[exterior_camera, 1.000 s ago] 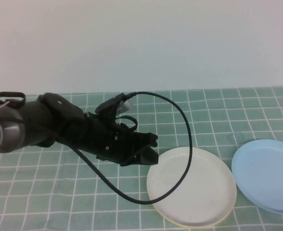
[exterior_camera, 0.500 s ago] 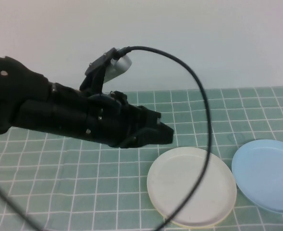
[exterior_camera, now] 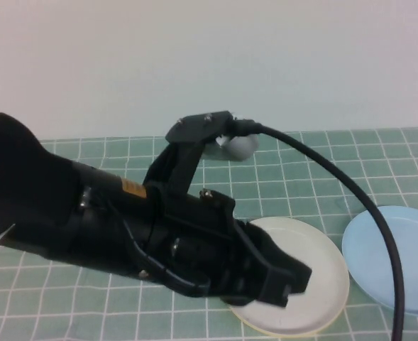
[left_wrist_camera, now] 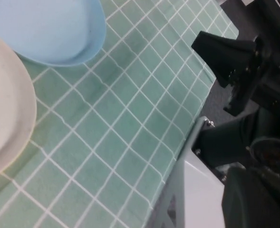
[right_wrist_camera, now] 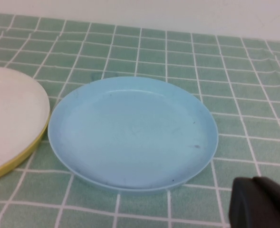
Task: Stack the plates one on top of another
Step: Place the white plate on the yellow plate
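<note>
A: Start at the left. What is that big dark shape?

B: The left arm, reaching across the green checked tablecloth (exterior_camera: 67, 291) toward the right. The left gripper (exterior_camera: 288, 278) hangs above the near-left part of the white plate (exterior_camera: 315, 284), its jaws pressed together with nothing between them. A black cable (exterior_camera: 350, 192) loops over it.

A: And the plates?

B: The white plate sits right of centre, near the front edge. A yellow plate (right_wrist_camera: 16, 164) lies under it; only a thin yellow rim shows. So two are already stacked, I judge. Further right, just beside that pair but apart from it, lies the light blue plate (exterior_camera: 397, 256), flat on the cloth and alone.

A: The right gripper?

B: The right gripper (right_wrist_camera: 261, 204) shows only as a dark corner in its own wrist view, near the blue plate's front rim. It is closed and holds nothing, and it sits off the right side of the table in the left wrist view.

A: Which step is this?

B: The last one, I think: the blue plate has to go on top of the white. That calls for a gripper to open, take the blue plate by its low rim, lift it clear and carry it left over the pair.
</note>
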